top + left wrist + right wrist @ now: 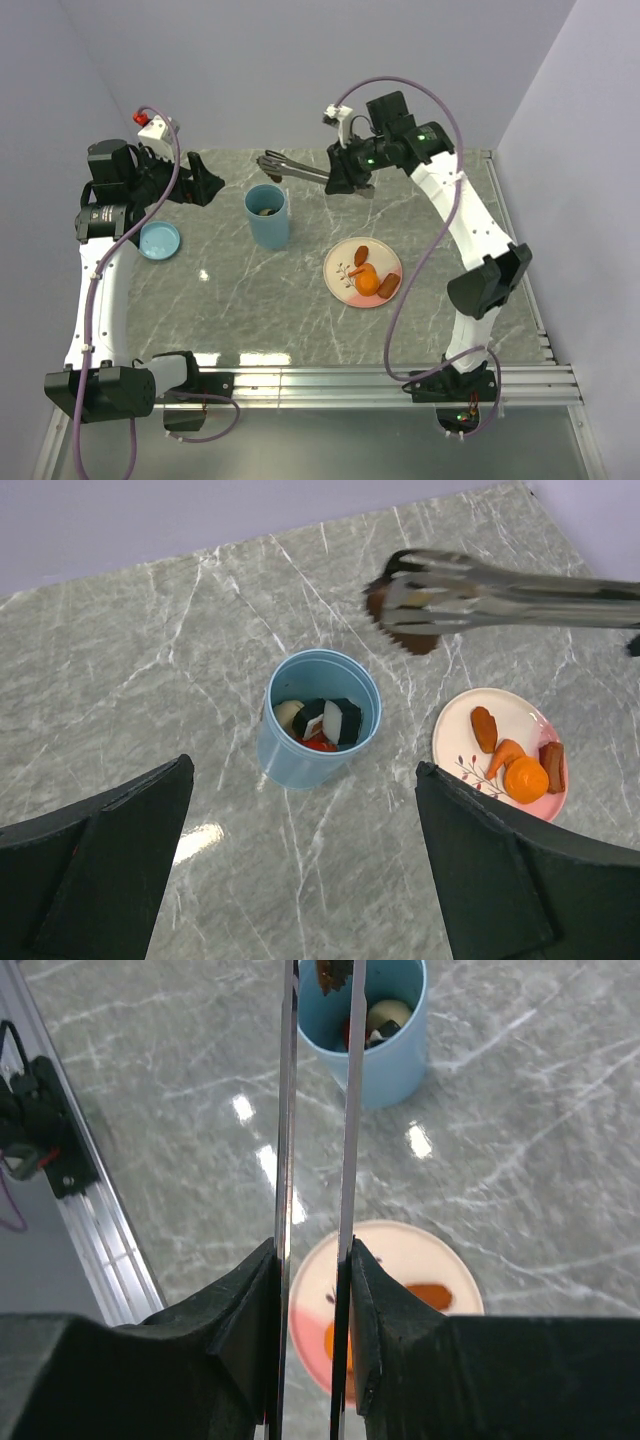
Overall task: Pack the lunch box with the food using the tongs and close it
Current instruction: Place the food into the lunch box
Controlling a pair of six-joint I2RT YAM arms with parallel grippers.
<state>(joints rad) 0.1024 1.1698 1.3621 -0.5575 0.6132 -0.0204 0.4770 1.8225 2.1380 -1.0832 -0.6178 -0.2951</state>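
— The tongs (300,170): how are they held?
— Gripped by the right gripper (312,1260), long axis straight ahead of its jaws, one brown piece (400,630) pinched at the tips. One lunch box (267,216) is seen near the tips. Four pieces are counted on one plate (345,262) beneath the jaws. The left gripper (205,185) is spread wide, nothing held.

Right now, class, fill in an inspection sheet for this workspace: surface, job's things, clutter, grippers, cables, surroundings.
Surface: grey marble table, with glare spots.
Job's things: lunch box upright, open, partly filled; lid lies apart by the left arm; tongs pinch a brown piece near the box; plate holds more food.
Clutter: nothing seen.
Grippers: left gripper open, empty; right gripper shut on the tongs.
Cables: purple cables loop along both arms.
Surroundings: lilac walls; red-capped device back left.
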